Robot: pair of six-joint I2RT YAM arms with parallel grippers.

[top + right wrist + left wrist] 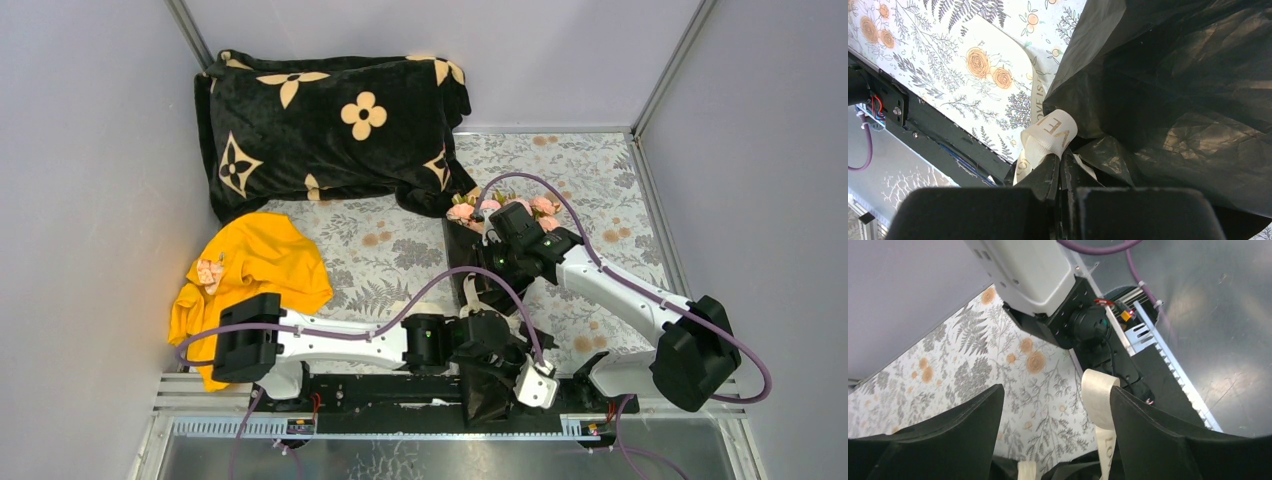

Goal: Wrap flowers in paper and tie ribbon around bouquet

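While one bouquet (460,245) of pink roses (462,212) in crinkled black paper (1173,90) lies on the floral table (380,250), two arms are bent inward over it. The left jaws are held apart around one flat cream ribbon (1099,397) loop; the right jaws are clamped together on that ribbon.
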